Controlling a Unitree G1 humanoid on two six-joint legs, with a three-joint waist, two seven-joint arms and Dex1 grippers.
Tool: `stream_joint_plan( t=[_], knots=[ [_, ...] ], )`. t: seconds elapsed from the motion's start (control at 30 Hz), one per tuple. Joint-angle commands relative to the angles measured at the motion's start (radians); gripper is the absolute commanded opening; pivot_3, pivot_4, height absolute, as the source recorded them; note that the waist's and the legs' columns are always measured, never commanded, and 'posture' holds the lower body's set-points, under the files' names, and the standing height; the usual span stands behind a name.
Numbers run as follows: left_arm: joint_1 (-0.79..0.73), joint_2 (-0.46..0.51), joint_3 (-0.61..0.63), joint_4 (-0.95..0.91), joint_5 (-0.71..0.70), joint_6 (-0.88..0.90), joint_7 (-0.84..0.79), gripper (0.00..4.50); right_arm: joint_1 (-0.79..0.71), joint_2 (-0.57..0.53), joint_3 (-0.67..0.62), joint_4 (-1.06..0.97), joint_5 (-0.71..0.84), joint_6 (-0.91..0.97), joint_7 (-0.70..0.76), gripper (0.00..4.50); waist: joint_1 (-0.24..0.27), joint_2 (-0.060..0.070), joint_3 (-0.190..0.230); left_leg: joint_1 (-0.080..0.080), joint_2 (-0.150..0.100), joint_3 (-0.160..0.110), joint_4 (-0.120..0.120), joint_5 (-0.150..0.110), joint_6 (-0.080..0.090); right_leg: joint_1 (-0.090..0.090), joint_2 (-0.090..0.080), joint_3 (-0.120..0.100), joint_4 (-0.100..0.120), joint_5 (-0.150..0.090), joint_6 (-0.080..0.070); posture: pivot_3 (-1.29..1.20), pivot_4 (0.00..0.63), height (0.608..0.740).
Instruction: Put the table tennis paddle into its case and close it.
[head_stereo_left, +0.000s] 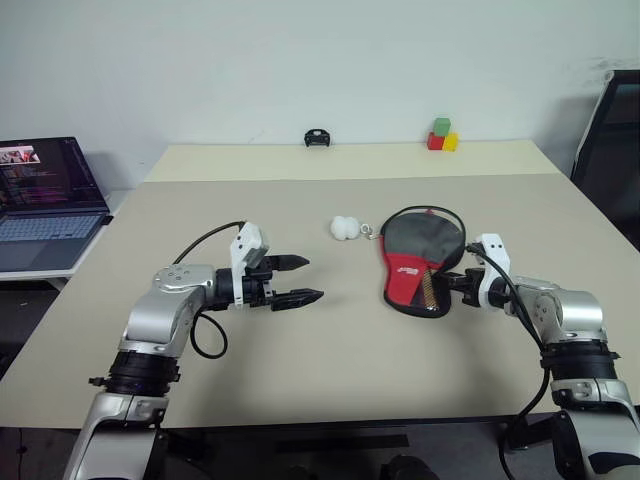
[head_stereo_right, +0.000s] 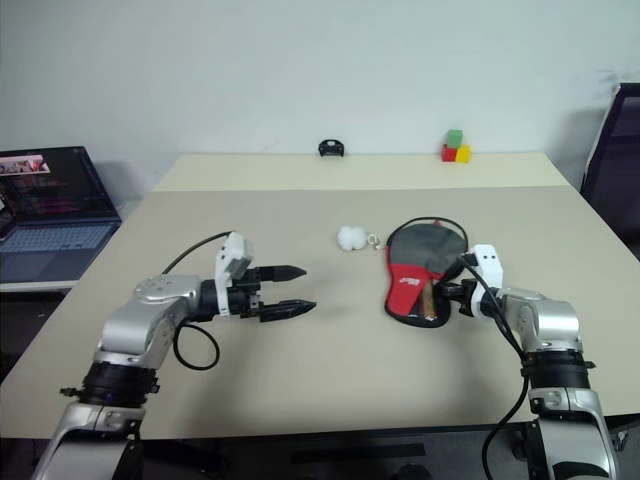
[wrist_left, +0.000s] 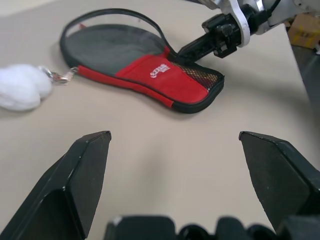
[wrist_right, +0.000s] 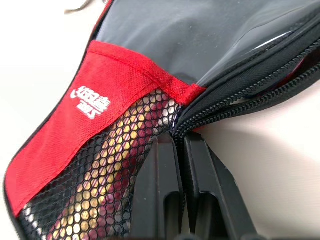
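Its case (head_stereo_left: 408, 268), black with a red mesh pocket and white logo, lies flat on the table, right of centre. The zipper gapes along the round end. Through the mesh I see the wooden handle of the table tennis paddle (wrist_right: 95, 185), tucked inside the case. My right gripper (head_stereo_left: 447, 285) reaches in from the right and is shut, its fingertips (wrist_right: 165, 150) pinched where the two zipper rows meet. The pull itself is hidden between them. My left gripper (head_stereo_left: 311, 279) hovers open over the bare table, well left of the case (wrist_left: 150, 75).
A white fluffy ball (head_stereo_left: 345, 228) on a keyring lies by the case's round end. Coloured blocks (head_stereo_left: 442, 135) and a small black object (head_stereo_left: 318, 137) sit at the far edge. A laptop (head_stereo_left: 45, 200) stands on a side table to the left, a black chair (head_stereo_left: 615, 140) at right.
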Motion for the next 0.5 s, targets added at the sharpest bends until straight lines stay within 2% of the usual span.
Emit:
stream_joint_plan(
  t=[0.03, 0.27, 0.5],
  knots=[
    [0.050, 0.052, 0.016, -0.116, -0.060, 0.040, -0.045, 4.50, 0.022, 0.014, 0.050, -0.124, 0.067, 0.063, 0.051, 0.01, 0.000, 0.000, 0.000, 0.000, 0.000, 0.000, 0.000, 0.000, 0.000, 0.000, 0.000, 0.000, 0.000, 0.000, 0.000, 0.00, 0.150, 0.740],
    [0.127, 0.114, 0.013, -0.186, -0.088, 0.066, -0.068, 4.50, 0.082, 0.011, 0.078, -0.282, 0.131, 0.152, 0.061, 0.01, 0.005, 0.000, 0.000, 0.000, 0.000, -0.001, 0.000, 0.000, 0.000, 0.000, 0.000, -0.001, -0.001, 0.000, 0.000, 0.00, 0.150, 0.740],
    [0.159, 0.122, 0.012, -0.230, -0.106, 0.087, -0.053, 4.50, 0.176, -0.018, 0.031, -0.426, 0.196, 0.244, 0.030, 0.01, 0.016, 0.000, 0.000, -0.001, 0.000, -0.002, 0.000, 0.000, 0.000, 0.000, -0.001, -0.001, -0.002, 0.000, 0.000, 0.00, 0.150, 0.740]
  ],
)
